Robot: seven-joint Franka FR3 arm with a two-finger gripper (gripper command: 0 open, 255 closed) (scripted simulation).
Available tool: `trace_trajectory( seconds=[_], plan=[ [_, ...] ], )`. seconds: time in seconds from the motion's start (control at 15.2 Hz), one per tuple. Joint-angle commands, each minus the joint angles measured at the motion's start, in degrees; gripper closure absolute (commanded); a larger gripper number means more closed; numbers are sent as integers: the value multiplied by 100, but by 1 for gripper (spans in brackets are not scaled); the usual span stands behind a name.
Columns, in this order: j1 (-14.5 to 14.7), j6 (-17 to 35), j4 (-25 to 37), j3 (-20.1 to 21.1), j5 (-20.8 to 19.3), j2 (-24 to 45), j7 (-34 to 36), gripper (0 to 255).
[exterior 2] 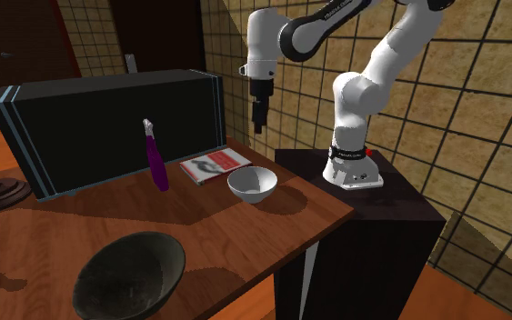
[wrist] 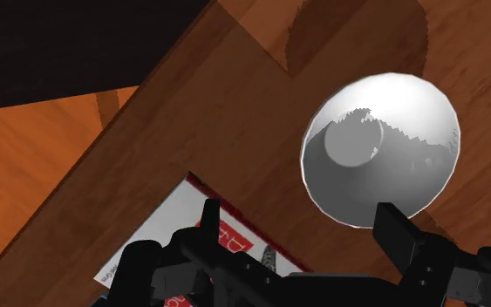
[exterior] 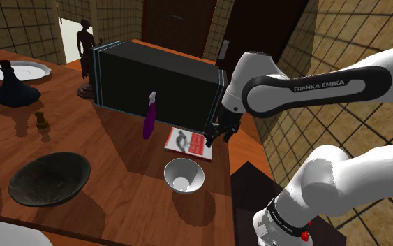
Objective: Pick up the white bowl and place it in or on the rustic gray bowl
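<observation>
Hand [wrist: 300,228], fingers [wrist: 398,230] apart — white bowl [wrist: 379,148] below, off beside one finger.

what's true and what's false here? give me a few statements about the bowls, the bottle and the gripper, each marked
1. The white bowl stands upright on the table, held by nothing. True.
2. The gripper is shut on the white bowl. False: it hangs open over the magazine, apart from the bowl.
3. The purple bottle lies in the dark bowl. False: it stands upright by the black box, apart from the dark bowl.
4. The magazine lies flat between the white bowl and the black box. True.
</observation>
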Motion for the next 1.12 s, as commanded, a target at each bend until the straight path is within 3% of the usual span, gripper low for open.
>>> trace_trajectory(
  seconds=[0.0,0.26,0.79,1.06],
  plan=[
    [89,478,-187,56,170,284,82,0],
    [327,1512,-394,167,569,1130,196,0],
    [460,2484,-544,204,787,1951,100,0],
    [460,2484,-544,204,787,1951,100,0]
  ],
)
